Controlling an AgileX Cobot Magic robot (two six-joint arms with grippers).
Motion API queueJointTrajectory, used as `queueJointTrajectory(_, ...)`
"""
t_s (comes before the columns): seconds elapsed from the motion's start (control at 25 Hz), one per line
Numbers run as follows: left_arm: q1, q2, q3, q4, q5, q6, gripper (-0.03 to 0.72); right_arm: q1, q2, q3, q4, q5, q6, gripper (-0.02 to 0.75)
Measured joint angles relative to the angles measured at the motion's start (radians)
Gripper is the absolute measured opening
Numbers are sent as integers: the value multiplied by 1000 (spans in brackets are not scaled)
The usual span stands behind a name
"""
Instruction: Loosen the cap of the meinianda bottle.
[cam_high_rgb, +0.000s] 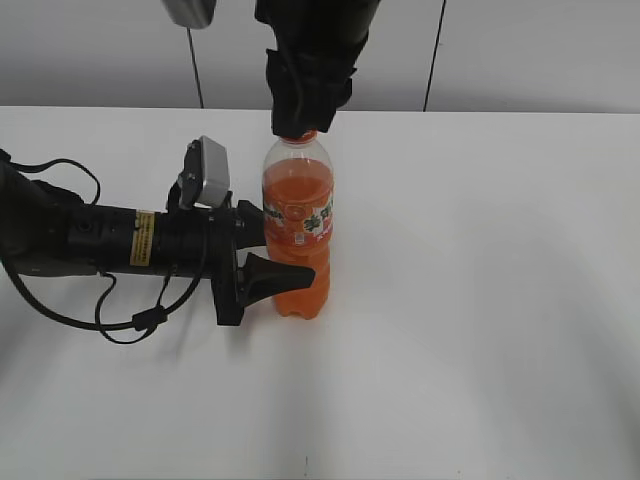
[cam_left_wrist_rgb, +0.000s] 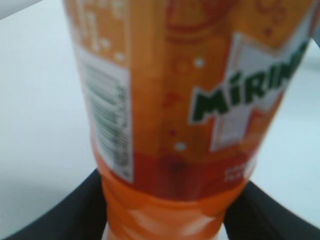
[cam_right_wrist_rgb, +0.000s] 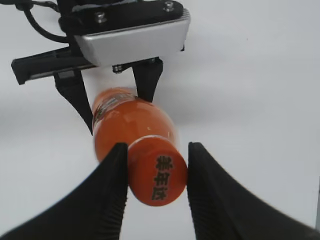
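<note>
Standing upright on the tabletop (cam_high_rgb: 480, 300), the meinianda bottle (cam_high_rgb: 298, 235) is clamped below its label by the left tool (cam_high_rgb: 262, 262). Right tool (cam_right_wrist_rgb: 156, 172) pinches the cap (cam_right_wrist_rgb: 159, 175) (seemingly still seated); twisting remains.

The meinianda bottle (cam_left_wrist_rgb: 185, 100) is filling the shot, blurry label up close, black fingers (cam_left_wrist_rgb: 65, 215) hugging both sides.
</note>
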Motion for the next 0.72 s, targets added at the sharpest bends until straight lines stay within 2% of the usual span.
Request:
queueJointTrajectory(0.36, 0, 0, -1, 0, 1, 0, 410, 0, 0, 0, 0, 0, -40, 290)
queueJointTrajectory(0.44, 0, 0, -1, 0, 1, 0, 410, 0, 0, 0, -5, -1, -38, 335)
queueJointTrajectory(0.6, 0, 0, -1, 1, 1, 0, 410, 0, -13, -4, 14, -1, -6, 482)
queueJointTrajectory(0.72, 0, 0, -1, 1, 1, 0, 410, 0, -35, -21, 32, -1, 93, 513)
